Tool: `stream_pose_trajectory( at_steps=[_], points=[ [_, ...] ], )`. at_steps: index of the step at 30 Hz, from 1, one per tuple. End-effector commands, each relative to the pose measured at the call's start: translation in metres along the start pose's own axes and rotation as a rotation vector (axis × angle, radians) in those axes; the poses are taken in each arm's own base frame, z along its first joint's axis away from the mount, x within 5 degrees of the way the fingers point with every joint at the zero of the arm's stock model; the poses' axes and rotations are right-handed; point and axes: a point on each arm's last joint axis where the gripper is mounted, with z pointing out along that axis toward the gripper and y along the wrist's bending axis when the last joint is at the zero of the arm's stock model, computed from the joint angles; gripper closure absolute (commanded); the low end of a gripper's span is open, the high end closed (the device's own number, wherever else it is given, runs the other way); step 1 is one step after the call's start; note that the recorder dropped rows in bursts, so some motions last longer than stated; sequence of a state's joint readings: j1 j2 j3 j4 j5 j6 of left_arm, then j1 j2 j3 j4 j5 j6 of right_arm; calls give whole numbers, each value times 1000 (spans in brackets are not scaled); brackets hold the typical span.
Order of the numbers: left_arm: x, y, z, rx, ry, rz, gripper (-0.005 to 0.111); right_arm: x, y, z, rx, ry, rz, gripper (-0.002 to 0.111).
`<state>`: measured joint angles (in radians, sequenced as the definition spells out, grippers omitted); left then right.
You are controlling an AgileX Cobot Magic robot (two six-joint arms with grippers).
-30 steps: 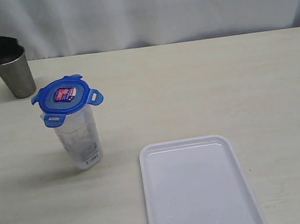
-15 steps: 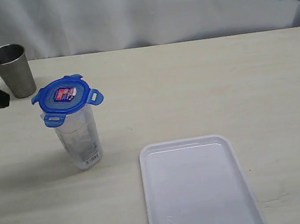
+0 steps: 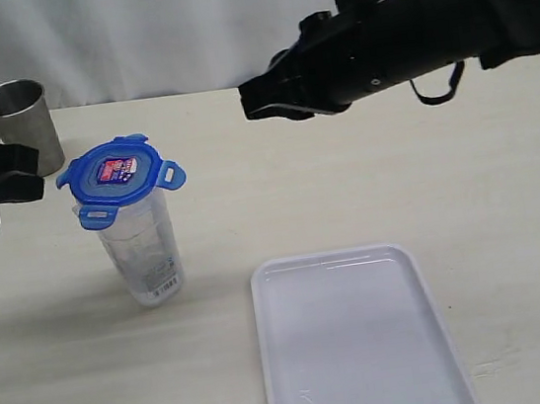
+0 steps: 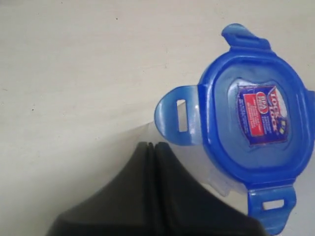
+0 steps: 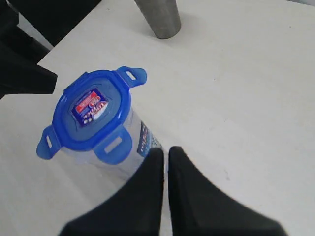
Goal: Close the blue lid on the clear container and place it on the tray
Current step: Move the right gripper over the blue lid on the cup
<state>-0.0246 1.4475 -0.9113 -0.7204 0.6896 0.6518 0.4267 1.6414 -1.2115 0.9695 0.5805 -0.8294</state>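
The left gripper (image 4: 151, 145) has its two black fingers pressed flat together with nothing between them. It hangs over the table (image 3: 367, 179) just beside the blue lid (image 3: 119, 172), at about nine o'clock from it as I look on, and its tip is near one flap without touching it. The right gripper (image 5: 165, 150) shows only a thin slit between its fingers and carries nothing either. Its dark arm (image 3: 407, 30) reaches in from the far right, and the tip hangs in the air well apart from the lid, at roughly two o'clock. The lid sits sticker-up on the clear container (image 3: 142, 254), and its four flaps stick out sideways rather than folded down against the rim. The container stands upright on the table with its long axis vertical and its mouth up. Its barcode label (image 3: 167, 285) is low on the near side. A grey steel cup (image 3: 23, 125) stands at ten o'clock from the container, near it but apart. The white tray (image 3: 354, 350) lies flat at about four o'clock from the container, apart from it, its long side running along the twelve-to-six line.
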Motion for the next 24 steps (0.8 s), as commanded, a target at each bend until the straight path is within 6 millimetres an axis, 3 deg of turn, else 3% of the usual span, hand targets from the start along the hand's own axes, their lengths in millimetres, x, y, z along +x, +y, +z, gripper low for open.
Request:
stream_pose_trajectory(
  at_steps=[1,4,9,16,21,24],
  points=[
    [3,-3,1,18,22,-24,105,-14,2,30,-67,29,15,104],
    [6,-4,1,37,56,-18,105,-18,-3,52,-80,49,51,104],
    [8,-4,10,66,87,-49,105,-5,-8,79,-74,82,54,104],
    [8,-1,17,67,103,-64,105,-6,-6,90,-22,27,35,104],
    [6,-1,17,64,79,-73,105,-5,14,98,-27,12,-37,104],
    [6,-1,17,64,79,-70,105,-5,13,98,-20,7,-33,104]
  ],
)
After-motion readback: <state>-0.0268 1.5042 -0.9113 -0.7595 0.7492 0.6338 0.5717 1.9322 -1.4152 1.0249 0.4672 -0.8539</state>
